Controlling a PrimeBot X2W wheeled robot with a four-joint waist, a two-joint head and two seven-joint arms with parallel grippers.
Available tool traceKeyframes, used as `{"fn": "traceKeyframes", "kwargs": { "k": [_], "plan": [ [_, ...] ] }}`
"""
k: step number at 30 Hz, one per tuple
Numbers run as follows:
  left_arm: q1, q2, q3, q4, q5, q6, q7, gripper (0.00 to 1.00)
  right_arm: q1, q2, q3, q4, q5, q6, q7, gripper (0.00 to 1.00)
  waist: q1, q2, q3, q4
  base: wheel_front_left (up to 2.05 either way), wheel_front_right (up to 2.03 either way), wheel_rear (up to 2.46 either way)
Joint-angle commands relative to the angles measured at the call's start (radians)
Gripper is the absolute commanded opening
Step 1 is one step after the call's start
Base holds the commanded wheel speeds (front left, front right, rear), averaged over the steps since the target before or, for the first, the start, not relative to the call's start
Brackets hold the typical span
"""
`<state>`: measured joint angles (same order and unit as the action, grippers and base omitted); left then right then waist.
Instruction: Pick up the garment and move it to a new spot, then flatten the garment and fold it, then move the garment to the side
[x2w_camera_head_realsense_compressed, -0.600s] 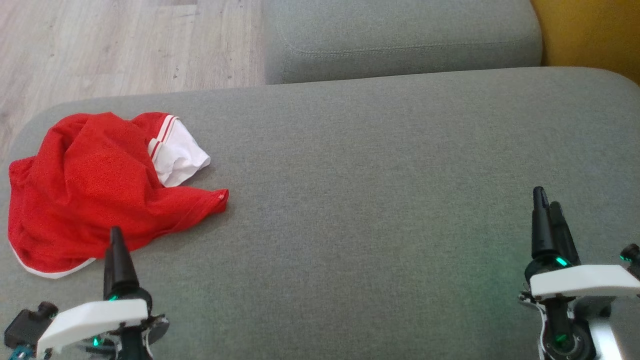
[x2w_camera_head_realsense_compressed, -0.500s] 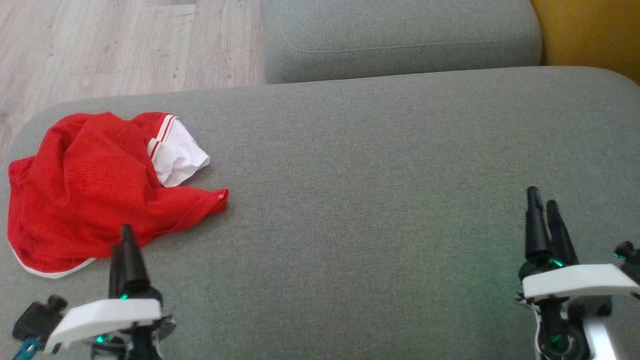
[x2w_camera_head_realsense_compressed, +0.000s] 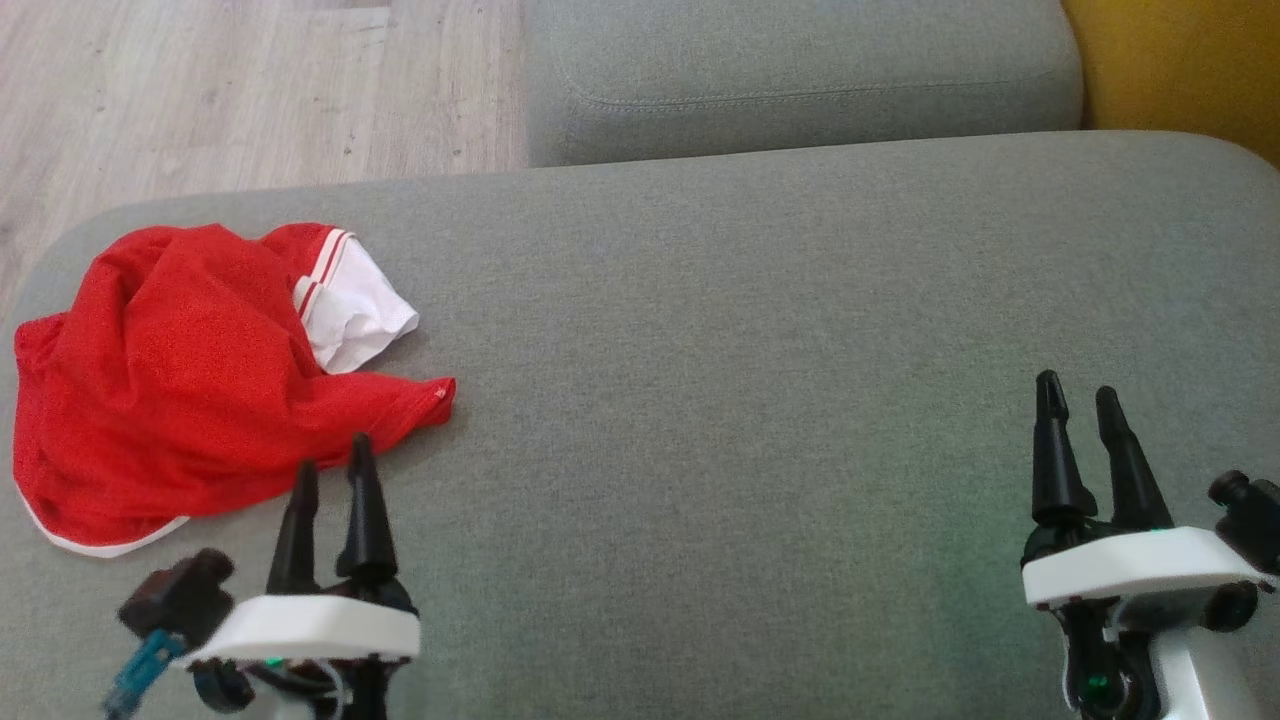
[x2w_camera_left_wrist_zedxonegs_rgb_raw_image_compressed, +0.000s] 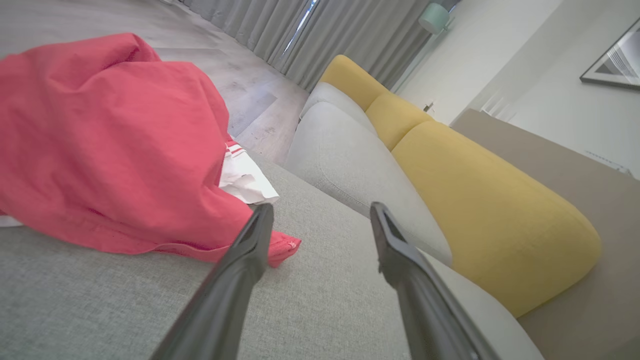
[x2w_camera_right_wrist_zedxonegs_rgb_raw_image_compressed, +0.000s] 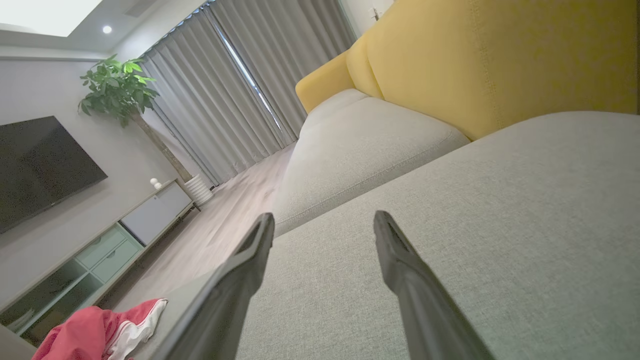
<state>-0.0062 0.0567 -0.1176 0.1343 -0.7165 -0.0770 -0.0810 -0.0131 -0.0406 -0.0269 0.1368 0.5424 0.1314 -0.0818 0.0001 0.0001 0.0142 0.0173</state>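
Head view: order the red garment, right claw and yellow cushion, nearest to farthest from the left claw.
1. Red garment, just ahead of the left claw, at the seat's left end.
2. Right claw, across the seat, lower right.
3. Yellow cushion, top right corner.

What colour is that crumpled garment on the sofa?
The garment is red with white trim, clearest in the head view.

Left gripper (x2w_camera_head_realsense_compressed: 333, 458) sits lower left, fingers spread and empty; right gripper (x2w_camera_head_realsense_compressed: 1076, 390) lower right, fingers parted too, pointing up-frame.
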Motion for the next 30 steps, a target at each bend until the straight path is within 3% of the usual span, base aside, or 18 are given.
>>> {"fn": "traceKeyframes", "kwargs": {
  "k": [1, 30],
  "plan": [
    [-0.037, 0.022, -0.005, -0.027, 0.049, 0.014, -0.017, 1.0, -0.049, -0.007, 0.014, -0.042, -0.051, 0.0, -0.017, 1.0, 0.0, -0.0001, 0.0, 0.0, 0.0, 0.0, 0.0],
    [-0.09, 0.132, -0.243, 0.008, 0.404, 0.167, -0.1, 1.0, -0.053, -0.008, 0.072, -0.053, -0.468, -0.001, -0.099, 1.0, 0.0, -0.0001, 0.005, 0.002, 0.0, 0.0, 0.0]
  ]
}}
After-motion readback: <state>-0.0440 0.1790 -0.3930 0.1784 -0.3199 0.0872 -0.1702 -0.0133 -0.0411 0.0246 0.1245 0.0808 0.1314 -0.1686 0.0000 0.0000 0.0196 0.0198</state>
